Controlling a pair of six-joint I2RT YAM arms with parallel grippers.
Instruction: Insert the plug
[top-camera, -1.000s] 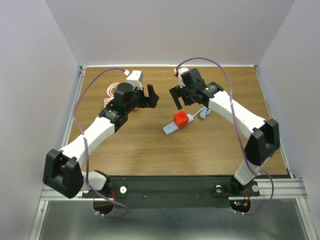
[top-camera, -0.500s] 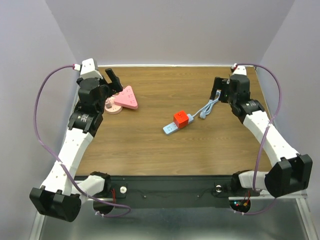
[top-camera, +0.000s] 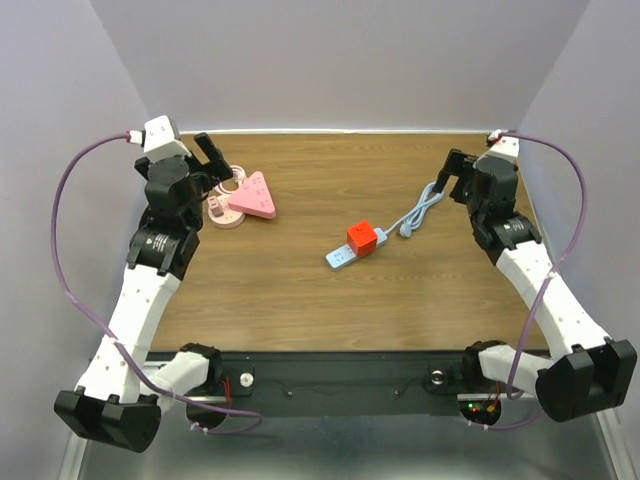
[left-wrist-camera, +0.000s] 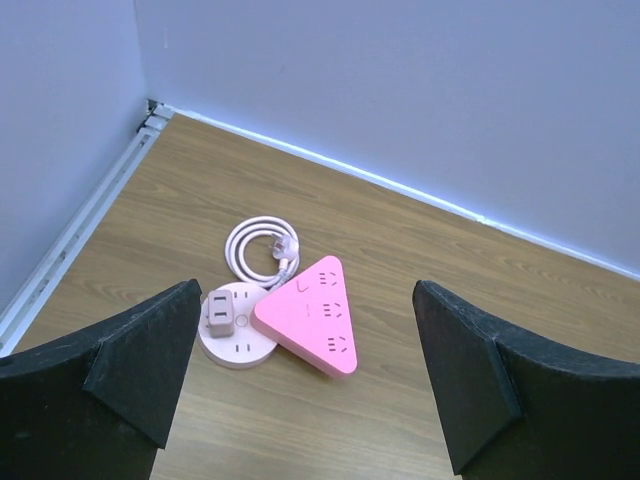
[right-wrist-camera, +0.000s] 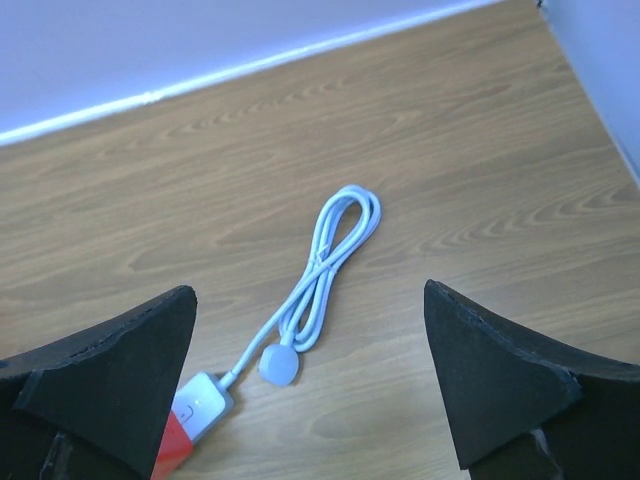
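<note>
The left gripper (left-wrist-camera: 306, 300) has its fingers (left-wrist-camera: 140, 360) spread wide, holding nothing. The right gripper (right-wrist-camera: 308, 290) also has its fingers (right-wrist-camera: 500, 370) fully apart and empty.

A second ago both grippers hung close together over the middle of the table, the right one just above the plug. Now each arm has drawn back to its own side, the left toward the back-left corner, the right toward the back-right.

The plug (top-camera: 361, 238), a red cube, has not moved. It sits on top of the light blue power strip (top-camera: 343, 257) near the centre of the table, well apart from both grippers. From above it looks seated in the strip, so the insertion is probably done and the arms are pulling away. How deeply the pins are in cannot be seen.

Below the left gripper lie a pink triangular strip (left-wrist-camera: 312, 315), a round pink socket (left-wrist-camera: 235, 335) carrying a beige adapter (left-wrist-camera: 220, 313), and a coiled pink cord (left-wrist-camera: 258, 248).

The blue strip's bundled cord (right-wrist-camera: 325, 260) lies below the right gripper.

The wooden table (top-camera: 300, 310) is walled on three sides, with a metal rail (left-wrist-camera: 75, 240) along the left edge. Both grippers are near those walls, so outward room is tight. The near half of the table and the space around the plug give open room.
</note>
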